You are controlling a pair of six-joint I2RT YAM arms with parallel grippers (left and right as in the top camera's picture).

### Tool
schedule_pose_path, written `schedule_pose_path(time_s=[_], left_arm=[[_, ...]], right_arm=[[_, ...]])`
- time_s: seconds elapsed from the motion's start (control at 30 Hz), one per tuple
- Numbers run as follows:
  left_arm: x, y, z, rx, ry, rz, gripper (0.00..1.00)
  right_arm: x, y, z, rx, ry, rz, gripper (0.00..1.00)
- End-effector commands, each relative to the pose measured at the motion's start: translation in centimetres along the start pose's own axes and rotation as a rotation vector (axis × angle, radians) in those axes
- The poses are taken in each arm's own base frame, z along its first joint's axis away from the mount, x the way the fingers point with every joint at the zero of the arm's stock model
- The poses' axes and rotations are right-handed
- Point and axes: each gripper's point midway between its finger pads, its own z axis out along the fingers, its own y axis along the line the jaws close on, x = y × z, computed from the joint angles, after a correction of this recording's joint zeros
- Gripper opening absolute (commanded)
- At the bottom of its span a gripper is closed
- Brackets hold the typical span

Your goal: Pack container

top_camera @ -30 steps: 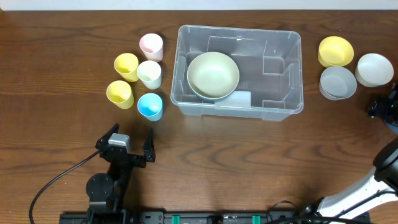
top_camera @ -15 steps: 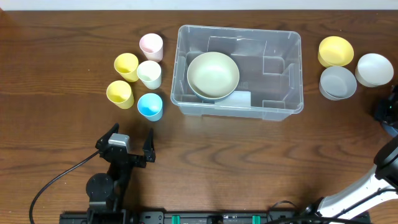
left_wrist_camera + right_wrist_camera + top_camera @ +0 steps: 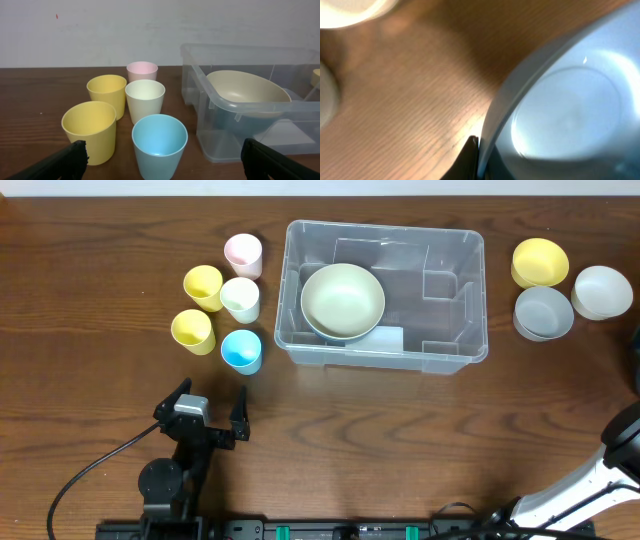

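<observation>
The container is a large clear bin at the table's centre back, and a pale green bowl lies in its left half. In the right wrist view my right gripper is shut on the thin rim of a blue bowl. In the overhead view that gripper is nearly off the right edge, close to the white bowl. My left gripper stands open near the front left, empty. Between its dark fingertips and a little ahead stands a blue cup.
Several cups stand left of the bin: pink, two yellow, cream and blue. A yellow bowl and a grey bowl sit right of the bin. A black cable runs at the front left.
My right gripper has closed and risen, its fingers out of the overhead view. The left arm, the cups and the other bowls have not moved.
</observation>
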Motion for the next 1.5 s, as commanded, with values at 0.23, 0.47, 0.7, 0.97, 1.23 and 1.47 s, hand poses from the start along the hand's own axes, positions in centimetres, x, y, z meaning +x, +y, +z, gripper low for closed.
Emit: schedule_pose_path(time_s=[0.23,0.47,0.7,0.97,1.23,1.47], left_arm=[[1.6,0.3,0.1,-0.008,0.038,-0.002,0.98],[1.6,0.3,0.1,-0.008,0.038,-0.002,0.98],[1.6,0.3,0.1,-0.008,0.038,-0.002,0.98],[1.6,0.3,0.1,-0.008,0.038,-0.002,0.98],[1.6,0.3,0.1,-0.008,0.038,-0.002,0.98],[1.6,0.3,0.1,-0.008,0.038,-0.002,0.98]], right_arm=[[-6.0,7.6,-16.5,-0.545,-0.23,0.22,0.01],[-4.5,17.8,-29.0,-0.772,-0.413,-0.022,0.01],[3.2,30.8,-35.2,-0.756,-0.501,-0.352,0.01],[13.4,41.8,-35.1,-0.586,-0.548,-0.64,0.01],[19.0,47.5,-27.9,-0.455,-0.39,-0.792,0.01],[22.5,51.1,-22.3,-0.454,-0.233,-0.871,0.01]])
